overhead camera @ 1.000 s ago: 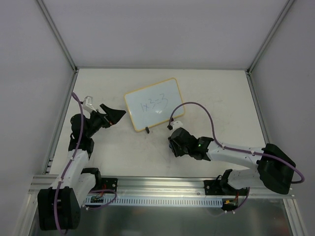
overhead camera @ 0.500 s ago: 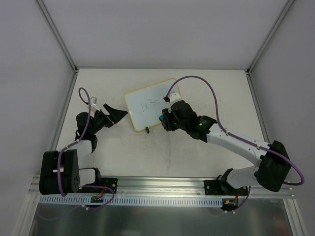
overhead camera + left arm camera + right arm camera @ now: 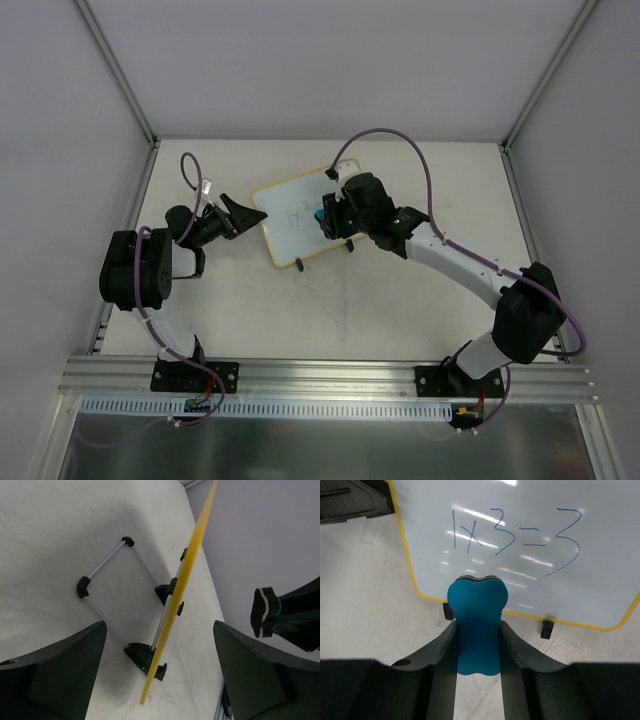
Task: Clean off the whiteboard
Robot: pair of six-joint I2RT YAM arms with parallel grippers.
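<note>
Right pincer (image 3: 477, 630) clamping blue eraser (image 3: 477, 600), whiteboard (image 3: 530, 587) just ahead, left pincer (image 3: 159, 630) open beside it

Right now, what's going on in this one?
The right gripper is clamped on a blue eraser and has it just off the face of the whiteboard, which stands propped on its black feet. The writing "1x3=3" is fully legible, so no wiping shows yet. The left gripper is open at the board's left edge, with the yellow frame between its fingers but not gripped.
</note>
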